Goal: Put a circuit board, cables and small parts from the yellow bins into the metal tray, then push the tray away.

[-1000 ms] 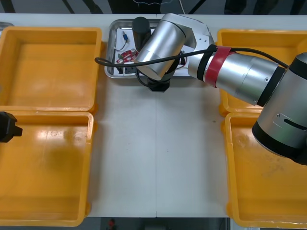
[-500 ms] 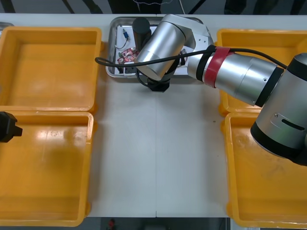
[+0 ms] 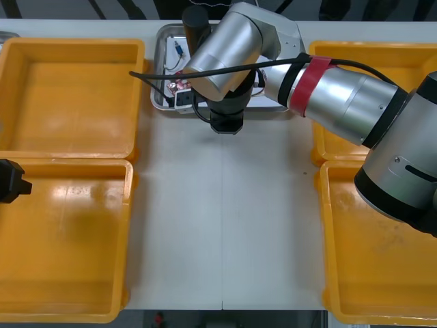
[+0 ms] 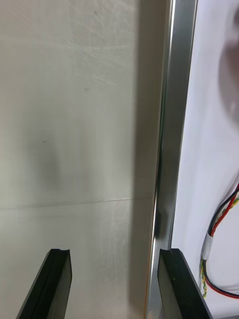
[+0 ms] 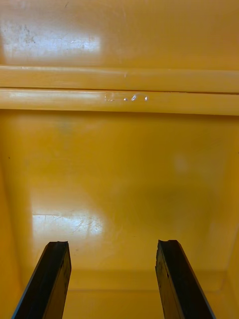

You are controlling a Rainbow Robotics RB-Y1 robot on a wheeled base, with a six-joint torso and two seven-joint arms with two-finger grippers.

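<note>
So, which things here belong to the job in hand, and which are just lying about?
In the job: metal tray; red circuit board and red and yellow cable inside it; right end effector, open, at the tray's near rim.
Lying about: yellow bins; left end effector, open, parked over the near left bin.

Right arm stretched over the metal tray [image 3: 164, 30], left arm parked well off to the tray's left.
Right arm comes in from the tray's right side, silver links with a red band crossing above it. The wrist is bent down and the right gripper [image 3: 225, 124] sits at the tray's near rim with its fingers [image 4: 59, 269] spread apart, one outside the rim, the other at the rim, gripping nothing. Left gripper [image 3: 11, 181] is idle, fingers [image 5: 54, 269] apart and empty.
</note>
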